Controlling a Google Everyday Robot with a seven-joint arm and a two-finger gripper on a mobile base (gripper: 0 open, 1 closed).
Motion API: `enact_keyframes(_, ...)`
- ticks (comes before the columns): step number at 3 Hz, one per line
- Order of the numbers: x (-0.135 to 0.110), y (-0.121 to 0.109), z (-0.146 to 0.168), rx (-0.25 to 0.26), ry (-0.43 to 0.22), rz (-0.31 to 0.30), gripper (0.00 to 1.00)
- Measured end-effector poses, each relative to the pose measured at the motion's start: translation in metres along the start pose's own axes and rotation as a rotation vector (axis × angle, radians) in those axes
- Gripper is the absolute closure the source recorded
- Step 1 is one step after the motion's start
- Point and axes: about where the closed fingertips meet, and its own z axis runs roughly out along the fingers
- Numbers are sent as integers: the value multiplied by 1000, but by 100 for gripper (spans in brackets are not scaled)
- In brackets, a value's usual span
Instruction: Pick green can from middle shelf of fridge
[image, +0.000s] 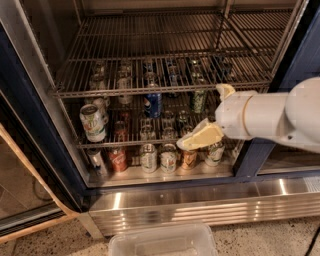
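The fridge (200, 204) stands open, with a dark blue frame and a ribbed steel base. The green can (198, 100) stands upright on the middle shelf (131, 144), right of the blue can (153, 103). A larger white can with green print (93, 122) stands at the shelf's left. My gripper (210, 114) is at the shelf's right front, just right of and slightly below the green can. Its yellowish fingers (201, 137) are spread apart and hold nothing. The white arm comes in from the right.
The top rack (150, 92) is bare. Several cans (159, 158) stand in a row on the fridge floor under the gripper. A clear plastic bin (160, 242) sits on the floor in front. A wooden rail (35, 178) slants at the left. A blue door post (299, 60) is at the right.
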Motion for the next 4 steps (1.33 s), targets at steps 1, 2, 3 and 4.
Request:
enact_keyframes(1, 4, 24, -6, 40, -21, 49, 0)
enact_keyframes(2, 10, 37, 1, 28, -28, 79, 0)
enact_keyframes(3, 26, 30, 35, -10, -52, 126, 0)
enact_keyframes(4, 26, 30, 35, -10, -52, 126, 0)
